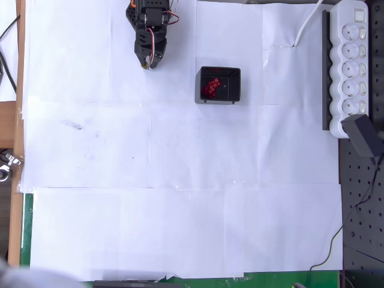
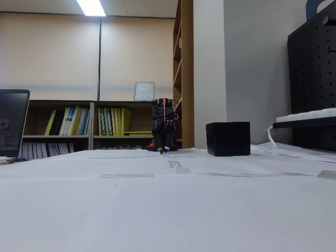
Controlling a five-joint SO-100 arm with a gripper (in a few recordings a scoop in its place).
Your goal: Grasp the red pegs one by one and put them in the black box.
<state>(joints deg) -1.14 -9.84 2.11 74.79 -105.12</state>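
- Several red pegs (image 1: 211, 87) lie heaped in one cluster inside the black box (image 1: 235, 89), toward its left half in the overhead view; an exact count is not readable from the pile.
- No loose peg is visible on the white paper sheets (image 1: 180, 180) covering the table, so I judge the transfer to be at or near completion.
- Gripper (image 1: 147, 62) sits near the top edge of the overhead view, left of the box and well apart from it, tips pointing down at the paper. Judged a parked or rest pose: it is clear of the box and nothing is under it.
- Fingers look drawn together with nothing between them; I read it as closed and empty, though the tips are small in the overhead view. In the fixed view the arm (image 2: 164, 126) stands folded, tip almost on the table.
- Box stands upright, open top, squarish, its glossy inner walls catching reddish reflections of the pegs. In the fixed view it is a plain black block, right of the arm.
- Pegs are tiny, dark red, rounded, each far smaller than the box; heaped, touching one another.
- White power strip (image 1: 353, 66) lies along the right edge in the overhead view, well clear of the box.
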